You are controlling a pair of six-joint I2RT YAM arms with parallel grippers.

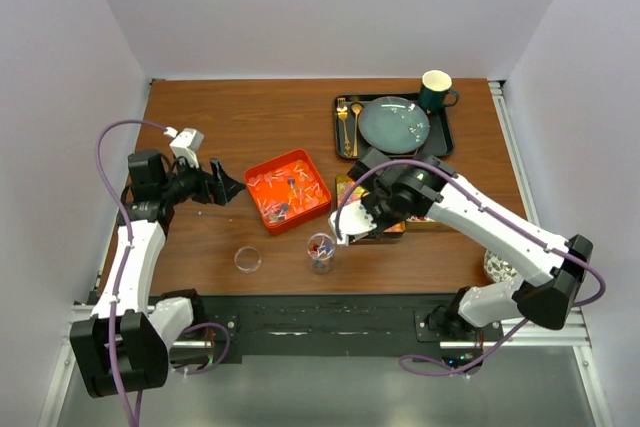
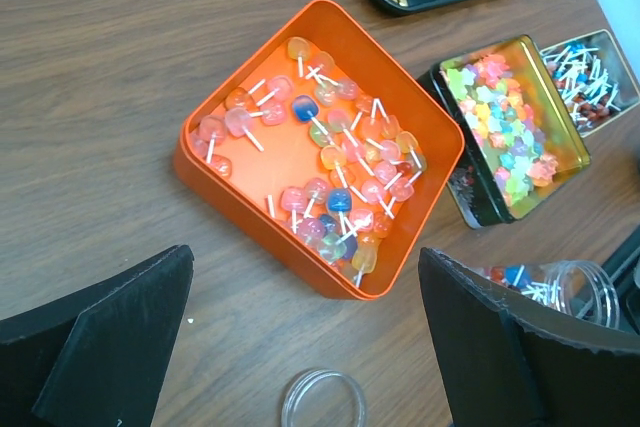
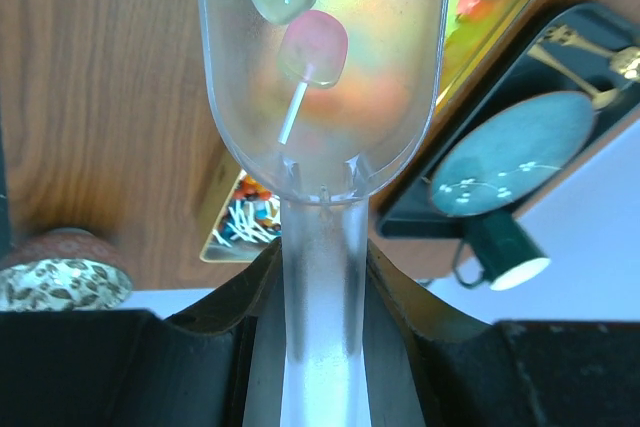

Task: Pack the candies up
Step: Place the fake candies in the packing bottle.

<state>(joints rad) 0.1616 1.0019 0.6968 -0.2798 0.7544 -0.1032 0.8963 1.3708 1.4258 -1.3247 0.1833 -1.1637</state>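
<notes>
Currently: candies (image 2: 340, 177) heaped in orange tray (image 2: 240, 212), straight ahead of left gripper (image 2: 305, 322), the nearer arm, jaws wide apart and empty. Right gripper (image 3: 320, 267), right of tray, clamped on clear scoop (image 3: 320, 67) carrying two candies.

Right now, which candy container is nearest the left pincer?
The orange tray of lollipops, right before the open left pincer; the gold tin lies beyond it.

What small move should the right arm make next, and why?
Probably tip the scoop over the clear jar: the right gripper is shut on its handle, two candies lie in its bowl, and the jar stands just beside it.
</notes>
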